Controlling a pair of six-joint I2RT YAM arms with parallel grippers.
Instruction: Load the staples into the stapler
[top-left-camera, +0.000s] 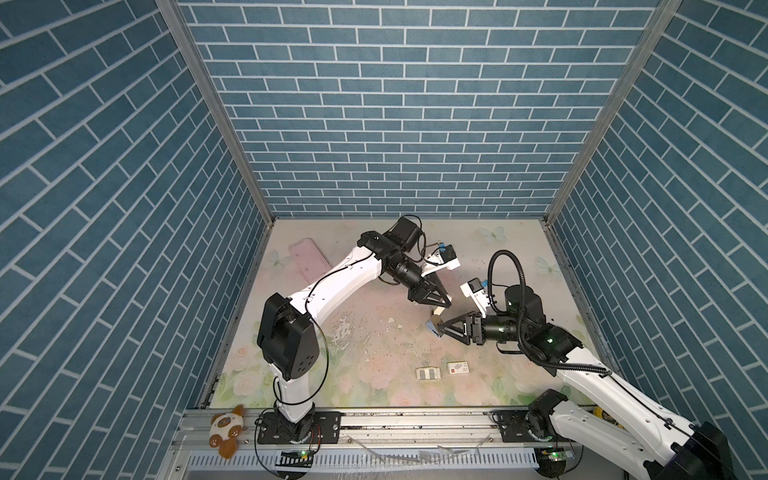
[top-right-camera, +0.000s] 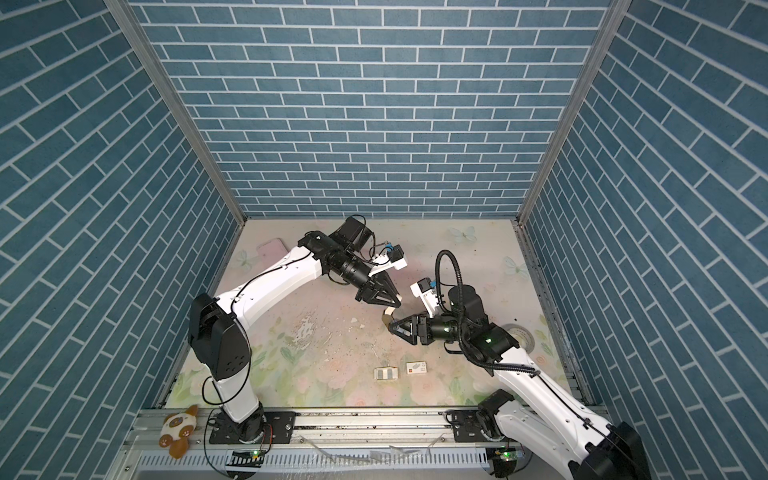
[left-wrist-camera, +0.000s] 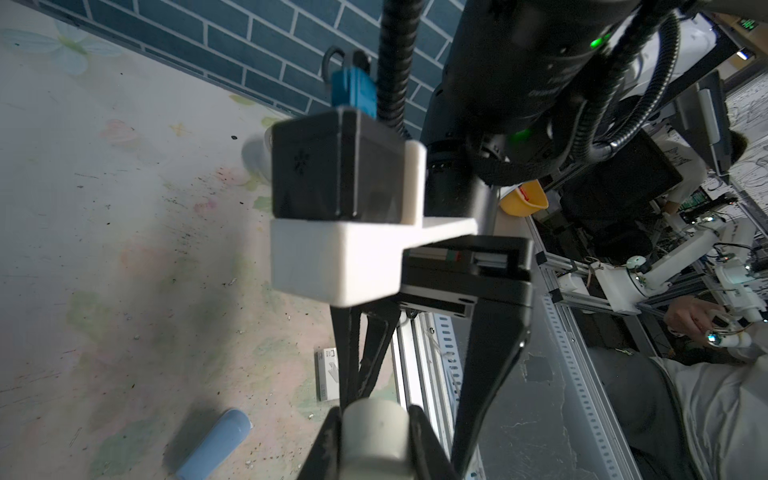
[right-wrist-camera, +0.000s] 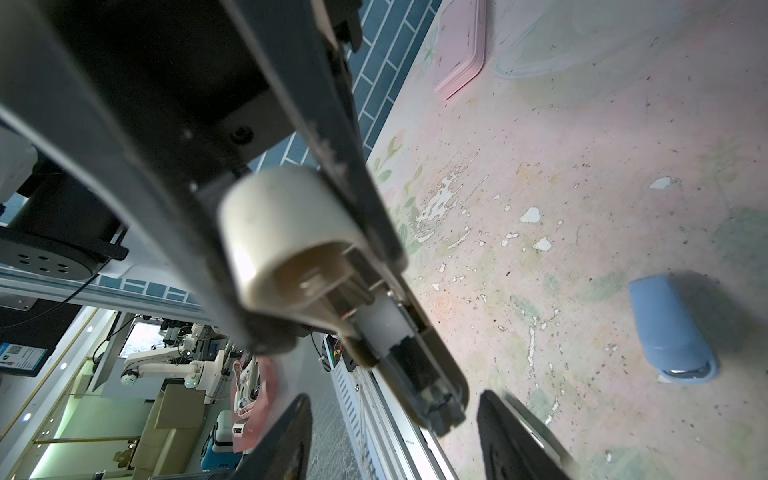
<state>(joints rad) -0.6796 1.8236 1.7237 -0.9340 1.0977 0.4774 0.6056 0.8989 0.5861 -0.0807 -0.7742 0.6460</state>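
Stapler (right-wrist-camera: 286, 224), cream, clamped in left tool (top-left-camera: 441, 306); right tool (top-left-camera: 440, 329) apart, apparently straddling its end.

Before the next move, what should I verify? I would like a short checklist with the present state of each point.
1. Left pincer shut on the cream stapler: ok.
2. Right pincer open and empty: ok.
3. Staples lie in their white tray on the table: ok.
4. Stapler magazine open for loading: cannot tell.
5. Blue stapler lies apart from the right pincer: ok.
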